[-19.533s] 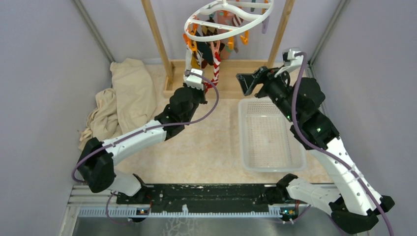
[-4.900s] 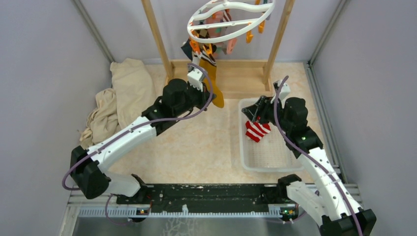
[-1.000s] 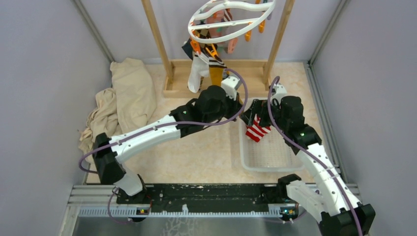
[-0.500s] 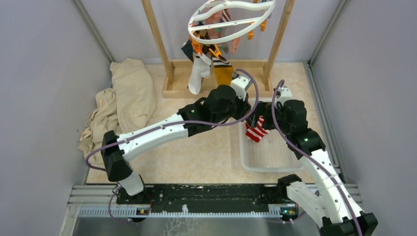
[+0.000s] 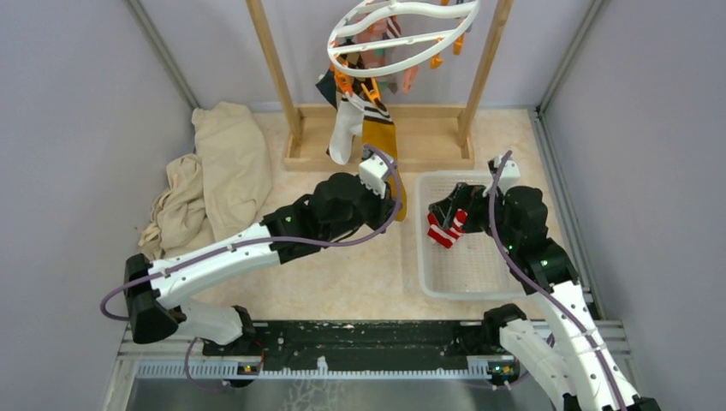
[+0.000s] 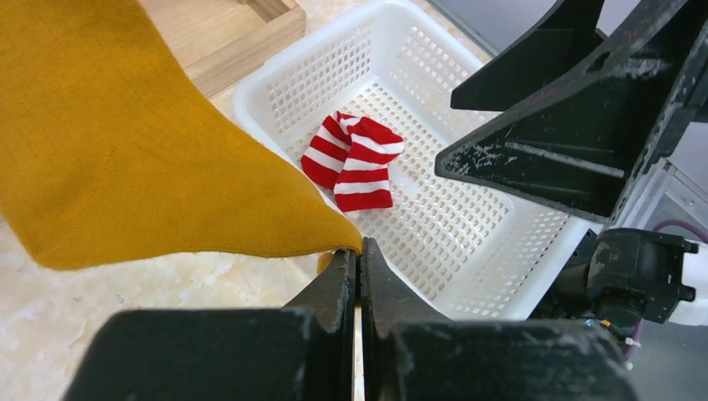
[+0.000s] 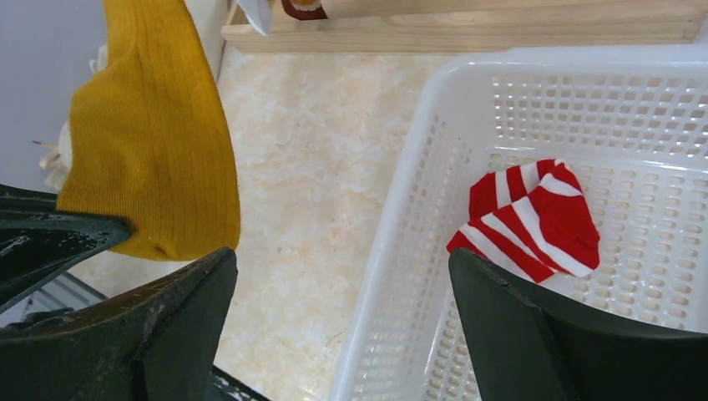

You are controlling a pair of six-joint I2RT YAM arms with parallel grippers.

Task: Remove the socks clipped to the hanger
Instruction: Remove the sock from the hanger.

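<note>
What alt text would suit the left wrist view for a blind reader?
The shut left gripper pinches the edge of a mustard yellow sock. Behind it, a red-white striped sock lies in a white perforated basket.

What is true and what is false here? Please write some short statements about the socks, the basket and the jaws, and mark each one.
1. The left jaws are shut on the yellow sock. True.
2. The striped sock lies in the basket. True.
3. The right jaws are shut. False: they stand wide open above the basket and hold nothing.
4. The hanger is bare. False: a white sock and others hang from it.
5. The yellow sock is in the basket. False: it hangs outside it, over the floor.
</note>
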